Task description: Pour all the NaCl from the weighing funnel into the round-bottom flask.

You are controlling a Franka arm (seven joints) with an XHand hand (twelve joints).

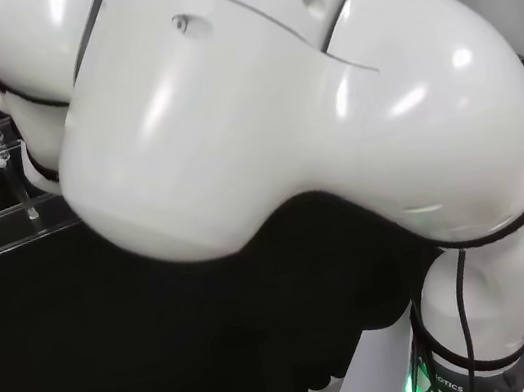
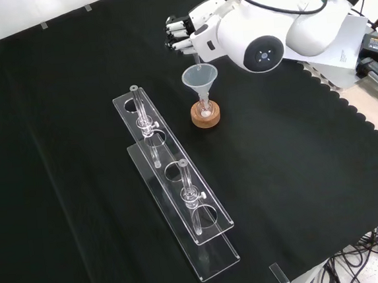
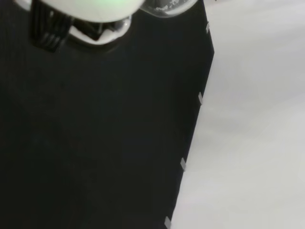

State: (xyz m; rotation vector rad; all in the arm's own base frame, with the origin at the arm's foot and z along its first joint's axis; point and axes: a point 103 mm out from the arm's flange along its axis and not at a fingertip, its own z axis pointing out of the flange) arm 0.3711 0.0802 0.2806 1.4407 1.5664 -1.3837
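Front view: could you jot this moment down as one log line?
hand: above funnel, fingers curled | funnel: upright in flask on cork ring | clear rack: untouched

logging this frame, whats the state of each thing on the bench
funnel: upright, stem down in the flask's neck
flask: upright on the cork ring, something white inside
cork ring: flat on the cloth
clear rack: standing, holes empty
hand: fingers curled, above and behind the funnel; what it holds can't be told

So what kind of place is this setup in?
Most likely a chemistry lab bench: a clear funnel sits in a flask on a cork ring, beside a clear acrylic rack, all on black cloth.
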